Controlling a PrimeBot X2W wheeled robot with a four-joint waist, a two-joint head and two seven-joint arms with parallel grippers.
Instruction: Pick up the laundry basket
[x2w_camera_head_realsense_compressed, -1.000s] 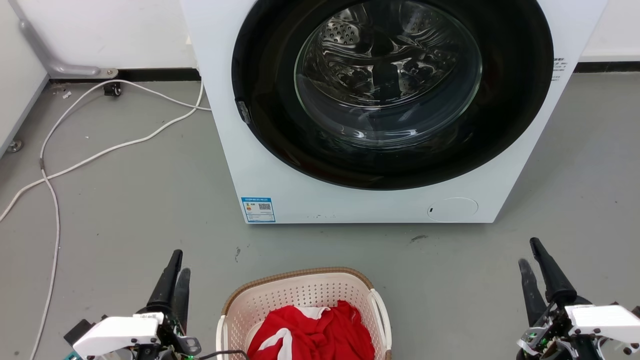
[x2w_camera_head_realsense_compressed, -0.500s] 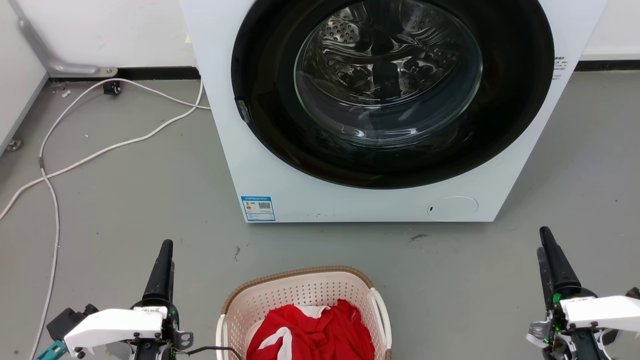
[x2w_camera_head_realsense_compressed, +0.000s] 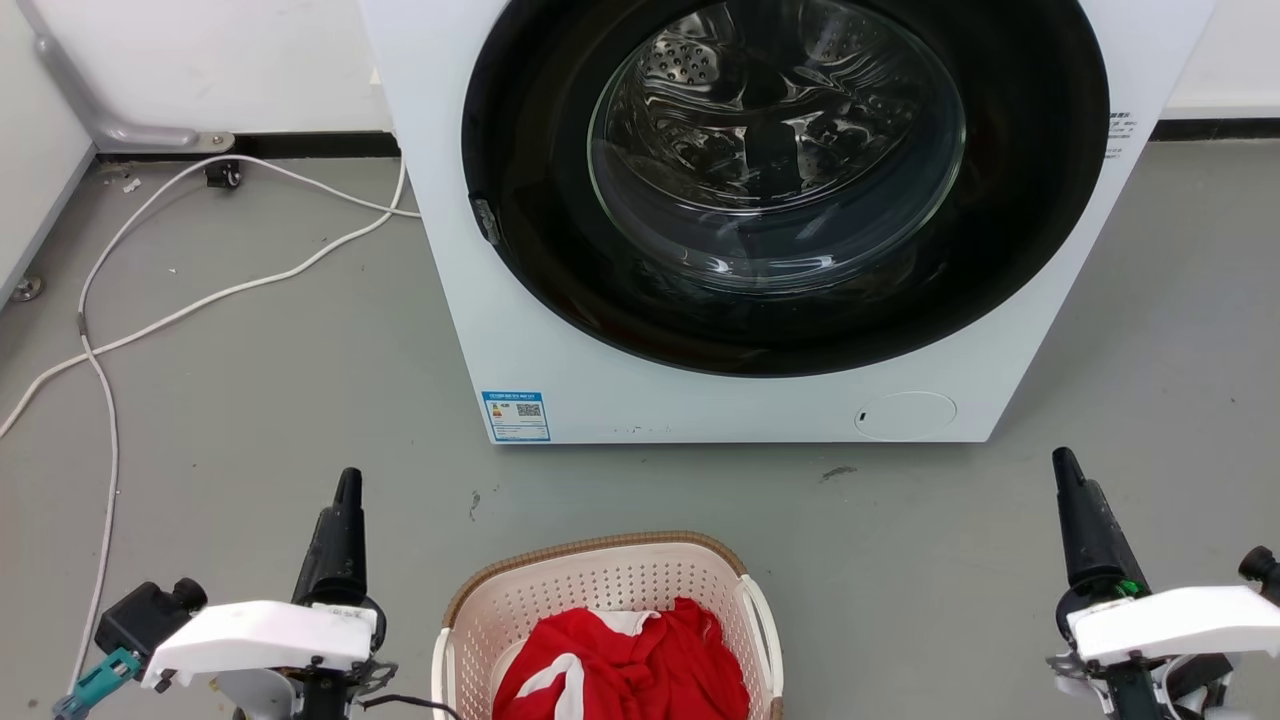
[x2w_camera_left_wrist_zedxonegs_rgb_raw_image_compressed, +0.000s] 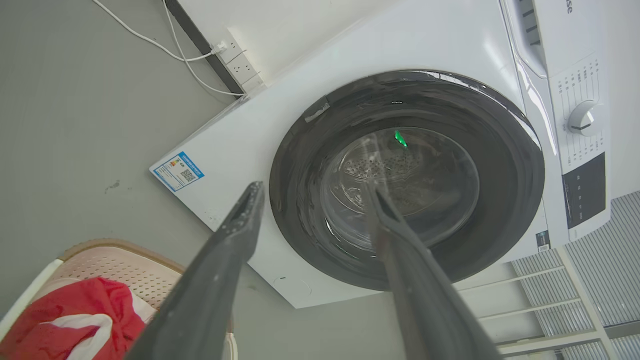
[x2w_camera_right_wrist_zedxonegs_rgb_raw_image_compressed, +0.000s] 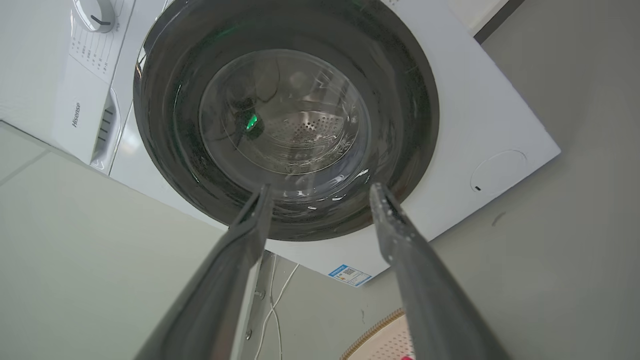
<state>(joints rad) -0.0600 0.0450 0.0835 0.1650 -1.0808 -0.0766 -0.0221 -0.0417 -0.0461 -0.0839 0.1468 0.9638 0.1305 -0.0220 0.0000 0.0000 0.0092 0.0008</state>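
Note:
The laundry basket (x2w_camera_head_realsense_compressed: 600, 553), cream-white with perforated walls and a brown woven-look rim, stands on the grey floor at the bottom centre of the head view, cut off by the frame. A red and white garment (x2w_camera_head_realsense_compressed: 625, 665) lies in it. My left gripper (x2w_camera_head_realsense_compressed: 347, 482) hovers left of the basket, seen edge-on, apart from it. My right gripper (x2w_camera_head_realsense_compressed: 1063, 462) is far off to the basket's right. The left wrist view shows the left gripper (x2w_camera_left_wrist_zedxonegs_rgb_raw_image_compressed: 315, 190) open and empty, with the basket (x2w_camera_left_wrist_zedxonegs_rgb_raw_image_compressed: 117, 260) at lower left. The right gripper (x2w_camera_right_wrist_zedxonegs_rgb_raw_image_compressed: 321, 189) is open too, the basket's rim (x2w_camera_right_wrist_zedxonegs_rgb_raw_image_compressed: 372, 332) just showing at the bottom edge of its wrist view.
A white front-loading washing machine (x2w_camera_head_realsense_compressed: 560, 350) with its dark round door closed stands just beyond the basket. White cables (x2w_camera_head_realsense_compressed: 200, 305) trail over the floor at the left, near a wall (x2w_camera_head_realsense_compressed: 40, 150) and a grey pipe (x2w_camera_head_realsense_compressed: 110, 130). Bare floor lies on both sides of the basket.
Both wrists have rolled, so each gripper's two fingers now line up edge-on in the head view. The right gripper has shifted slightly up and left. The basket has not moved.

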